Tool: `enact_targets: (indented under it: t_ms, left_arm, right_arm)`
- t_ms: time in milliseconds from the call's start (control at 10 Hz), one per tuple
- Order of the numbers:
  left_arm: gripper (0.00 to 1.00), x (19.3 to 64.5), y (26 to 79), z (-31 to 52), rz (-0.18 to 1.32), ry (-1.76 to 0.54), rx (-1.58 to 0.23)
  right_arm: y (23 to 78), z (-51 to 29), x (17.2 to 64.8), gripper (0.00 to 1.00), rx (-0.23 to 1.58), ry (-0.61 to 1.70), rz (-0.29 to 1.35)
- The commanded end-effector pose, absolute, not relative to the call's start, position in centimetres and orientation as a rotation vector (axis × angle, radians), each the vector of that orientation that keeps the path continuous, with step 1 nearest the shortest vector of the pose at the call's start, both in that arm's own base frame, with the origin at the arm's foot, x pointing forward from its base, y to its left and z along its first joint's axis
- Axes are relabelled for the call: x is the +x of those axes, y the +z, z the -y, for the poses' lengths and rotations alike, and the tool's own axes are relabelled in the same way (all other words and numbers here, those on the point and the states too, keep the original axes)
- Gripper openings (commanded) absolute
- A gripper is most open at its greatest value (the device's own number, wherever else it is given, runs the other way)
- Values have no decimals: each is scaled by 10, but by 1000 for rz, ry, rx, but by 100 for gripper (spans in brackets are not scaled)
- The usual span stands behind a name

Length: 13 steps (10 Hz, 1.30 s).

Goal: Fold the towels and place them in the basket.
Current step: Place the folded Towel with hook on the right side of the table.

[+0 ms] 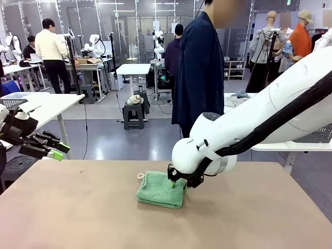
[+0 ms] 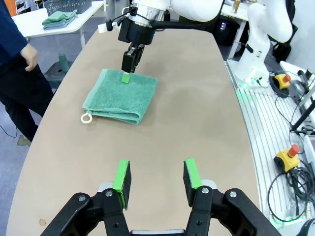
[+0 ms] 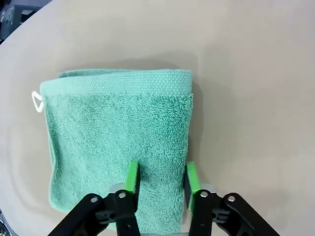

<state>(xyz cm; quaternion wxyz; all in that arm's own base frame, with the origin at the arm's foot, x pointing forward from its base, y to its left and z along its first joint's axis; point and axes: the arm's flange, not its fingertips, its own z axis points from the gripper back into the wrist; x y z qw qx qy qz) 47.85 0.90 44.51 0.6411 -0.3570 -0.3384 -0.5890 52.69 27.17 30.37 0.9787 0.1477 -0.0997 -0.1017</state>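
Brown tabletop [image 1: 78,218] runs across the front view, w/ a workshop behind it: white desks, stools, other people farther off. One person in a dark blue coat [image 1: 199,78] stands at the far edge, approx. centre; in the left wrist view that person's hand [image 2: 30,56] hangs by their side, well apart from the cloth. Green towel [image 1: 158,191] lies folded to a thick, roughly square pad near the middle of the table, a bit toward the far side, flat on the surface. Its white corner loop [image 1: 140,176] sticks out at the corner nearest the robot's left. R arm reaches in over the middle and R gripper [image 1: 173,182] points down onto the towel's right-hand part, tips at the fabric. From its own wrist cam R gripper [image 3: 161,177] has green pads [image 3: 132,177] standing apart, astride a strip of terry next to the towel's edge [image 3: 118,128]; the fabric btwn them looks flat, not bunched, so jaws read as parted, no pinch visible. Woven border band of the towel lies at the far end from the pads; loop [image 3: 36,101] at the opposite corner. L gripper [image 1: 59,151] hangs off the table's left edge, clear of the towel. Its wrist cam shows L gripper [image 2: 156,182] w/ jaws apart, nothing btwn the pads, bare table [image 2: 197,123] under it, and the towel [image 2: 118,96] w/ R gripper [image 2: 128,73] on it farther off. Folded cloths [image 2: 59,18] sit on a white side table in the bg.
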Motion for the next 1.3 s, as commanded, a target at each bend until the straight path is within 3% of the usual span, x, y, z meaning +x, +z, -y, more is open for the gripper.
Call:
enact_targets:
  t_ms: [0, 100, 200, 900, 1000, 1200]
  left_arm:
    - [56, 478, 447, -10, 778, -1352, -823]
    - [56, 478, 447, -10, 778, -1352, -823]
    - [56, 478, 447, -10, 778, -1352, -823]
    - [56, 478, 447, -10, 778, -1352, -823]
    - [56, 478, 447, -10, 778, -1352, -823]
    - [56, 478, 447, -10, 778, -1352, -823]
  right_arm:
    - [301, -278, 530, 18, 301, -209, 200]
    - [301, -278, 531, 14, 292, -208, 198]
    - [301, -279, 531, 0, 282, -199, 195]
    - [302, -272, 526, 0, 293, -202, 193]
    - [302, -271, 527, 7, 286, -195, 197]
    - [297, -208, 549, 5, 236, -173, 212]
